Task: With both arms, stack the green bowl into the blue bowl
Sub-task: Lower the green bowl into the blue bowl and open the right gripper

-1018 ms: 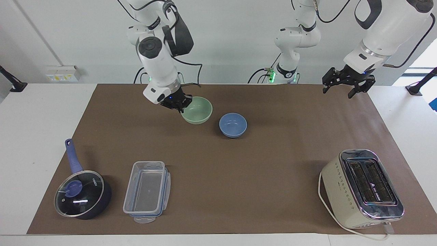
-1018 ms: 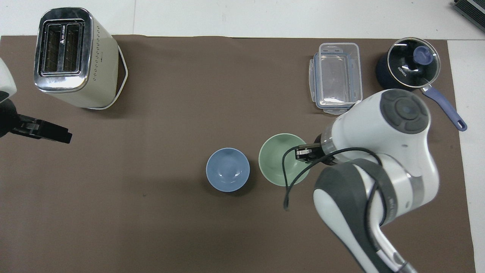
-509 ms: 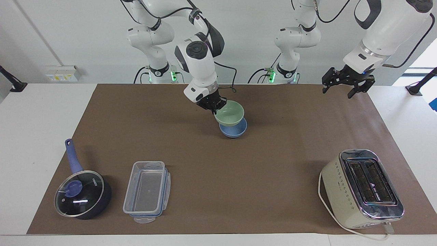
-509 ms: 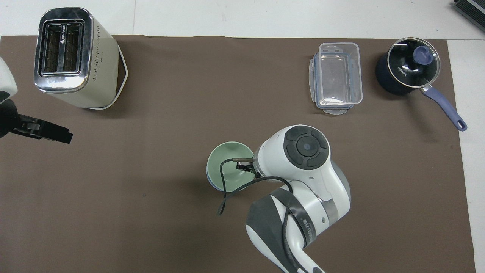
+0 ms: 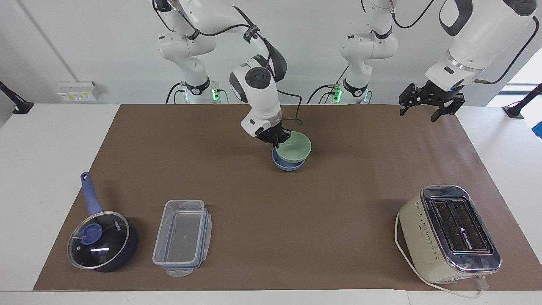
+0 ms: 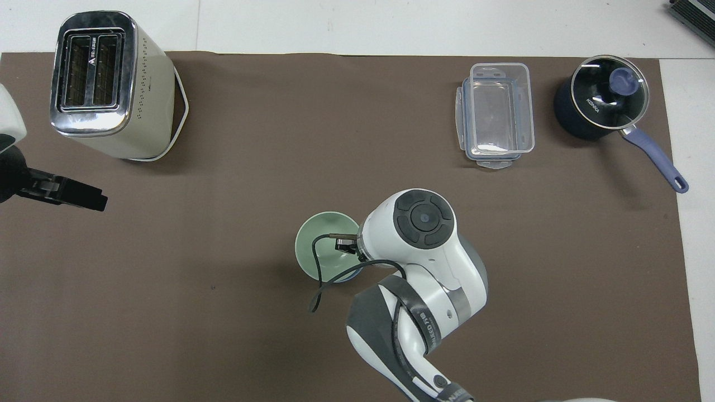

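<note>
— Where is the green bowl (image 5: pixel 294 146) now?

— In the air, directly over the blue bowl (image 5: pixel 284 164), which stands on the brown mat (image 5: pixel 271 212) around the middle of the bench (image 5: pixel 51 140). From across the bench the green bowl's base looks sunk slightly into the blue one, offset a little toward the left arm's end. Whether the two bowls touch, I cannot tell.

— Who has it?

— The right claw (image 5: pixel 277 142). Its fingers are pinched closed on the green bowl's rim, on the edge toward the right arm's end. From overhead the wrist covers that edge, and only a sliver of blue shows under the green.

— And the left claw (image 5: pixel 427 106)?

— It waits, raised over the mat's corner at the left arm's end, with its fingers spread apart and nothing between them.

— Anything else on the bench?

— A cream toaster (image 5: pixel 449 233) farther from the robots at the left arm's end. At the right arm's end, a clear plastic container (image 5: pixel 182 237) sits beside a dark saucepan (image 5: pixel 103 241) with a glass lid.
</note>
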Controlling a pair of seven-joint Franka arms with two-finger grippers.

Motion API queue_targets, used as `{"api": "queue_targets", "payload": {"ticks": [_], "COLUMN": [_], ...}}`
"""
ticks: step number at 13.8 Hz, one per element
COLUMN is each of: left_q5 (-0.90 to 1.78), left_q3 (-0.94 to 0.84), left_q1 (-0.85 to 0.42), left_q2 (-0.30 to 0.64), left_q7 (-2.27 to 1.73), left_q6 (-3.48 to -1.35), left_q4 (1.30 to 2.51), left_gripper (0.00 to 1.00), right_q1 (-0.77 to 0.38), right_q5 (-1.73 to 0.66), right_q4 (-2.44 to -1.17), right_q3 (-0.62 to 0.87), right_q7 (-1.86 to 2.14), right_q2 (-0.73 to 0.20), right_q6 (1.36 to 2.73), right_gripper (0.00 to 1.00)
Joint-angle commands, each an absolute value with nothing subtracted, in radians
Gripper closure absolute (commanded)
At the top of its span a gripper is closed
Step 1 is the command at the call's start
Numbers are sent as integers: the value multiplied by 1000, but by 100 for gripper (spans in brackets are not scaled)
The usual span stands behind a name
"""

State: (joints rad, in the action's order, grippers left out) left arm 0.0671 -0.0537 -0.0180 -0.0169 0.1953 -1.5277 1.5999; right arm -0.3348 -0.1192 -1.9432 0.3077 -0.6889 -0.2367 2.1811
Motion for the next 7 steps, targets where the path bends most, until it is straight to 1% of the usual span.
{"api": "queue_targets", "payload": {"ticks": [1,7], "left_q5": [52,52], "left_q3": [-55,-55], "left_q1": [-20,-20], "left_q2": [-21,-21], "left_q7": [201,202], "left_q6": [-1519,-1519], "left_q4": [1588,1588], "left_gripper": [0,0], "right_q1": [-337,-292], "right_q5": [-83,-74], "right_q4": [-1944,-1956], "right_q3": [305,307], "right_q7": [-716,-672], "right_q2": [-238,-244], "right_q6": [2180,2198], "right_gripper": [100,100]}}
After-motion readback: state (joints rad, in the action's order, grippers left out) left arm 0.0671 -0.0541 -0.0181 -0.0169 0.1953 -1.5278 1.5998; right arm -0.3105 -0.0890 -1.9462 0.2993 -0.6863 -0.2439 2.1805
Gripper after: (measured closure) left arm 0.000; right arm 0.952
